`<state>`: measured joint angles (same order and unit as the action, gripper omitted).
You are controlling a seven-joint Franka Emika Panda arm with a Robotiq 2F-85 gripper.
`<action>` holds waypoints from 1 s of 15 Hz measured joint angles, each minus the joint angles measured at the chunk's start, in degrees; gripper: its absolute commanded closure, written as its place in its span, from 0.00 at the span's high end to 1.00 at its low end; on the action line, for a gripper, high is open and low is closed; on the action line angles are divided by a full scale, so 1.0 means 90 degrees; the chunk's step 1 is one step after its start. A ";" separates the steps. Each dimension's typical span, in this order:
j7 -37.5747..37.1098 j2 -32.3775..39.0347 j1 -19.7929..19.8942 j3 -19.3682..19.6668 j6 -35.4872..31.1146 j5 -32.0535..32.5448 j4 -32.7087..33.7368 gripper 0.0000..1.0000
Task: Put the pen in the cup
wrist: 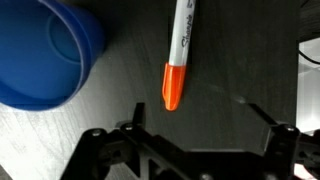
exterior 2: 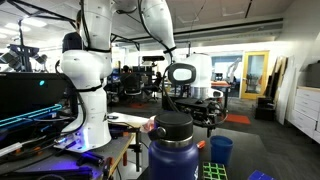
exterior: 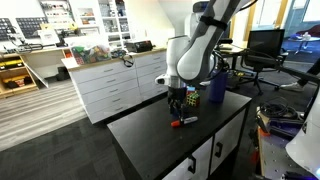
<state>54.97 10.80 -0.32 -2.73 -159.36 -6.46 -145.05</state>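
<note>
In the wrist view the pen lies flat on the dark table, its red-orange cap toward my fingers and its white lettered barrel pointing away. The blue cup stands upright just left of it, empty as far as I can see. My gripper is open and empty, hovering above the table with the pen's cap just beyond and between the fingertips. In an exterior view the gripper hangs low over the black table above the red pen. In an exterior view the cup stands below the gripper; the pen's cap is visible there.
A tall blue-purple bottle stands near the table's far side and fills the foreground in an exterior view. A multicoloured puzzle cube sits by the cup. White drawers and office chairs stand beyond the table.
</note>
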 measured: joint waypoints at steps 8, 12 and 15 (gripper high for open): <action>0.0103 0.0410 0.0317 -0.0200 -0.0101 0.0051 0.0197 1.00; 0.0124 0.0561 0.0411 -0.0274 -0.0171 0.0090 0.0246 1.00; 0.0132 0.0636 0.0481 -0.0332 -0.0216 0.0137 0.0256 1.00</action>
<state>56.16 16.52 4.01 -5.72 -161.31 -5.22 -142.75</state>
